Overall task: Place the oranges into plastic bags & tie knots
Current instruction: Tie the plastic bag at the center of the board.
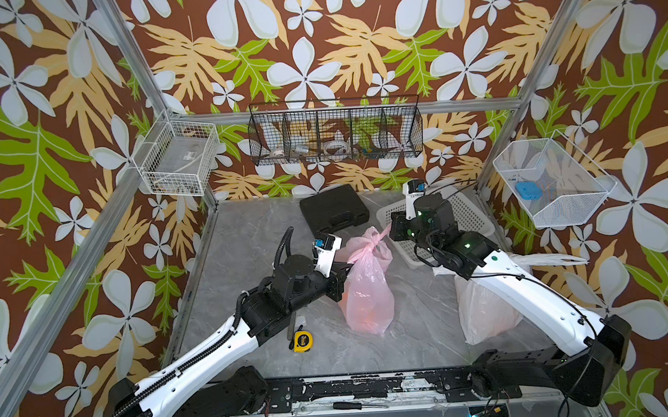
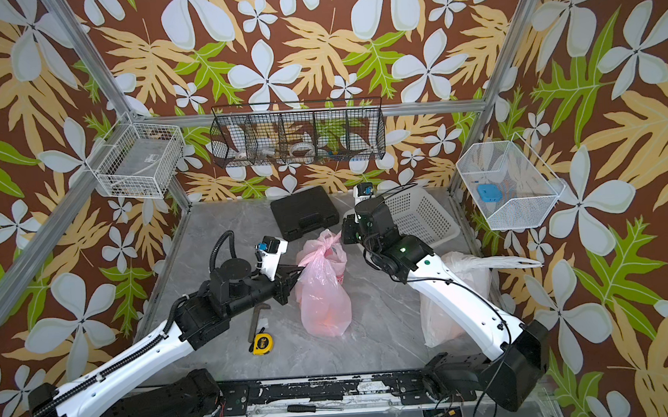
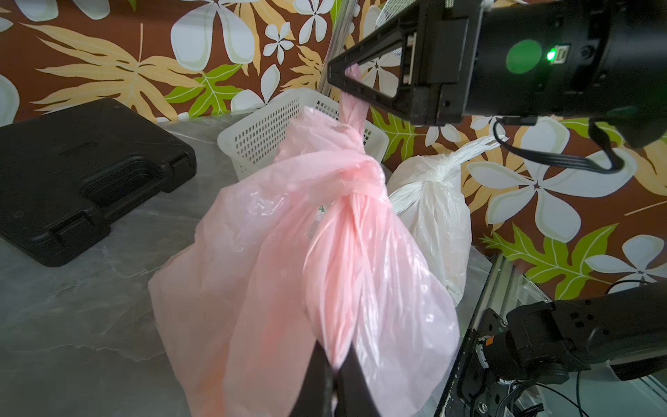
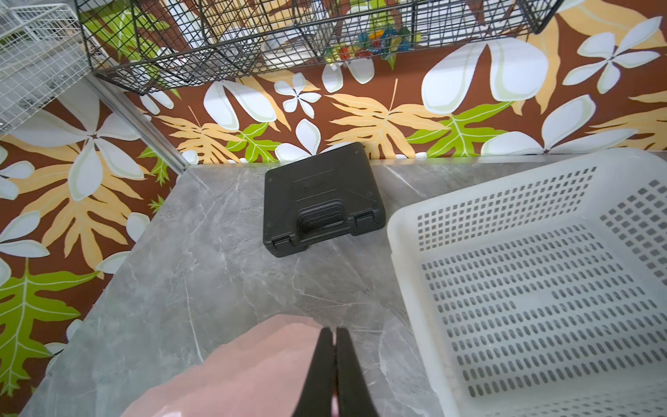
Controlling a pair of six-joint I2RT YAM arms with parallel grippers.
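**Top views.** The left end effector [image 1: 347, 265] is closed on one handle strip of the translucent pink plastic bag [image 1: 367, 294] at the centre of the grey marbled bench [image 1: 256, 262]. The right end effector [image 1: 391, 227] is closed on the opposite strip. The bag stands upright with its knot [image 2: 321, 246] uppermost, and the strips run left and far-right from it.

**Left wrist view.** The left end effector [image 3: 337, 364] pinches a bunched pink strip below the knot [image 3: 361, 180]. The right end effector [image 3: 346, 75] clamps the other strip.

**Right wrist view.** The right end effector [image 4: 335, 361] is shut, with pink film [image 4: 252, 361] against it.
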